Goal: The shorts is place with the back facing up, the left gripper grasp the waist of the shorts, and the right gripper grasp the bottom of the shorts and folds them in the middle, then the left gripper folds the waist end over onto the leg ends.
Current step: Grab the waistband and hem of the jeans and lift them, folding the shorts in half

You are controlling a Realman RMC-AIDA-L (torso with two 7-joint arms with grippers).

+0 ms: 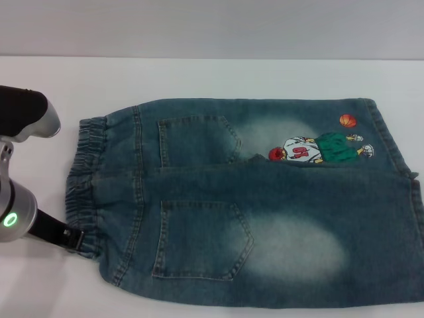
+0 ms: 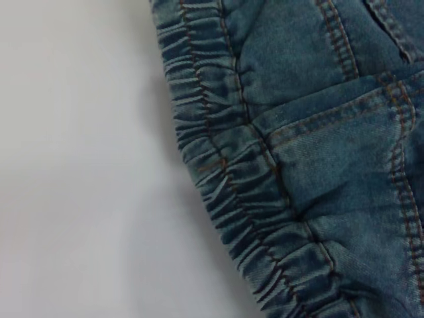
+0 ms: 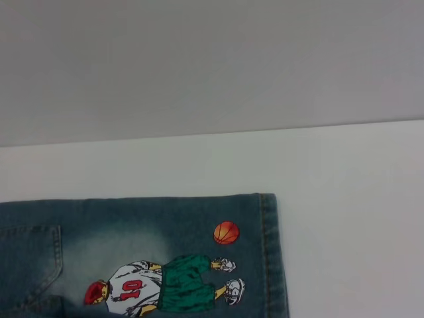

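Observation:
The blue denim shorts (image 1: pixel 265 212) lie flat on the white table, back up, both patch pockets showing. The gathered waist (image 1: pixel 86 179) is at the left and the straight hems of the bottom of the shorts (image 1: pixel 387 139) at the right. A cartoon player print (image 1: pixel 318 149) and an orange ball (image 1: pixel 348 120) sit by the far leg's hem. My left gripper (image 1: pixel 76 240) is at the waist's near corner, touching its edge. The left wrist view looks down on the puckered waist (image 2: pixel 218 165). The right wrist view shows the far hem (image 3: pixel 268 252) and the print (image 3: pixel 165 288). The right gripper is out of view.
The white table (image 1: pixel 212 76) runs beyond the shorts to a grey wall. The left arm's silver segment with its green ring (image 1: pixel 10 220) stands at the left edge, left of the waist. The near leg's hem reaches the right edge of the head view.

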